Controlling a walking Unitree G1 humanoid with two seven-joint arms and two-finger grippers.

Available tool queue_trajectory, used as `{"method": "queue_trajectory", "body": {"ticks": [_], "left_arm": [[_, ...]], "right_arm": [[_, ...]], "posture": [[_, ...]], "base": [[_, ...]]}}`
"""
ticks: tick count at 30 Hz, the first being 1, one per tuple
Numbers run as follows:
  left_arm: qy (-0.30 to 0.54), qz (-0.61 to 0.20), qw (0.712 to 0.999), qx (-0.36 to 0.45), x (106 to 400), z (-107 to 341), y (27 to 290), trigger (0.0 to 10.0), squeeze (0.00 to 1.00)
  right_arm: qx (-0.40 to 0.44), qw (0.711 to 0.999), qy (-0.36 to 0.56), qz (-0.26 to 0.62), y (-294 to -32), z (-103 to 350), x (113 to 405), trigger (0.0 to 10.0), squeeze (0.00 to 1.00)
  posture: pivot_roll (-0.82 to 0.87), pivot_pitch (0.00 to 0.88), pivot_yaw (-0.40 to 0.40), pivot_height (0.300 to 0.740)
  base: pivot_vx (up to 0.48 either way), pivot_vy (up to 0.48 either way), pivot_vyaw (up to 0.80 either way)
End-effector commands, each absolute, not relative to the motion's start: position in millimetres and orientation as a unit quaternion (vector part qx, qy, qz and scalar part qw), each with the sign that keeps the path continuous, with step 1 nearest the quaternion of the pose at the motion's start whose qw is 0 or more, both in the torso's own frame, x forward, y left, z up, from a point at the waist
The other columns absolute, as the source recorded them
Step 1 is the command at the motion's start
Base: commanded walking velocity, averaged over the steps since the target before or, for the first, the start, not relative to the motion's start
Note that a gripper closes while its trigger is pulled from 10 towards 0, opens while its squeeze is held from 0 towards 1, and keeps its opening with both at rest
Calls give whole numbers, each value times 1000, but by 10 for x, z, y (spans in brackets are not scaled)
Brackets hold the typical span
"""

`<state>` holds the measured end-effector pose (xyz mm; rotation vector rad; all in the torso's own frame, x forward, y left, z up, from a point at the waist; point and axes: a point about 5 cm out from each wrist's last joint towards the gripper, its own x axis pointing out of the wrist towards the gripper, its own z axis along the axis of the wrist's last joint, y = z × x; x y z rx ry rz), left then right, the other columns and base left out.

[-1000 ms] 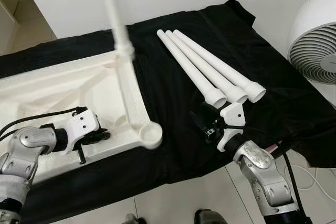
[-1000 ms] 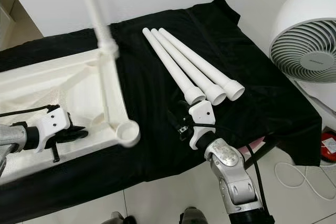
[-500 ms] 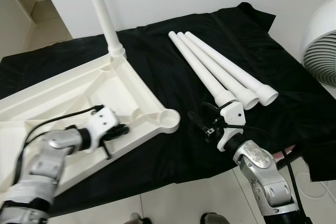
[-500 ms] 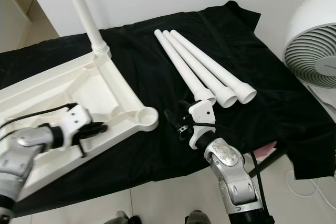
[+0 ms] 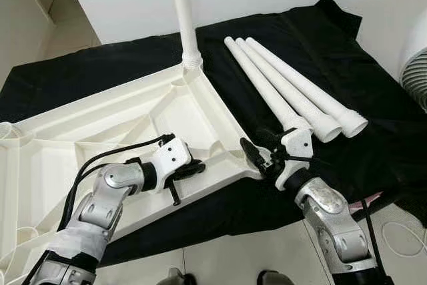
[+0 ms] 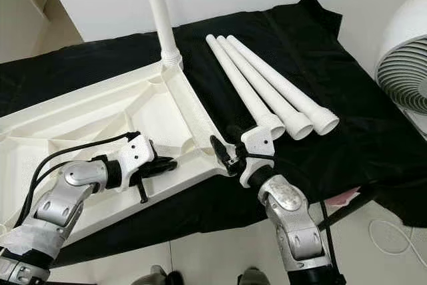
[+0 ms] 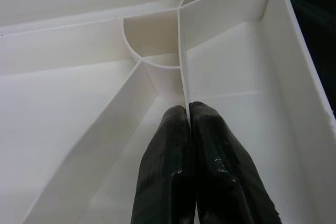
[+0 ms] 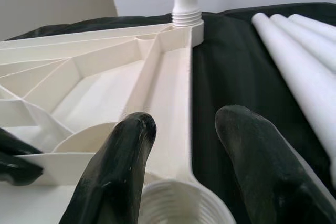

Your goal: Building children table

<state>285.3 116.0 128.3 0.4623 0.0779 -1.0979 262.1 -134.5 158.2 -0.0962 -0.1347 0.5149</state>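
Lying inverted on the black-draped worktop (image 5: pixel 100 78), the tabletop (image 5: pixel 80 138) was gripped by an inner rib in the left gripper (image 7: pixel 188 109); the right gripper (image 8: pixel 184 129) was spread over the corner socket (image 8: pixel 181 205), where slippage was judged possible.

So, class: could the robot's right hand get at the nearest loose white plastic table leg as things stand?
Probably yes: the right hand is open, and the nearest loose white plastic table leg lies uncovered on the black cloth just beyond it.
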Motion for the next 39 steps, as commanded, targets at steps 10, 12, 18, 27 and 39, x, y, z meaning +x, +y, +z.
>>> {"method": "queue_trajectory", "body": {"ticks": [10,12,18,27,39], "left_arm": [[29,-475,868,144,2839,1353,1135,10000,1000],[22,-465,880,97,2823,1444,1076,10000,1000],[-57,-453,889,-7,2804,1831,1026,10000,1000],[-88,-387,917,-48,2955,2140,1005,10000,0],[-100,-274,951,-98,3227,2303,979,10000,0]], "right_arm": [[-22,969,-90,230,-1306,1670,2712,10000,0],[-14,972,-100,212,-1314,1700,2753,10000,0],[-6,977,-112,180,-1364,1747,2850,10000,0],[6,988,-110,105,-1430,1774,3011,10000,0],[-20,993,-111,38,-1509,1901,3241,10000,0]], "posture": [[-120,128,129,740],[-123,118,122,740],[-124,98,118,740],[-114,77,101,740],[-116,54,66,740]], "base": [[0,0,0],[0,0,0],[0,0,0],[0,0,0],[0,0,0]]}}
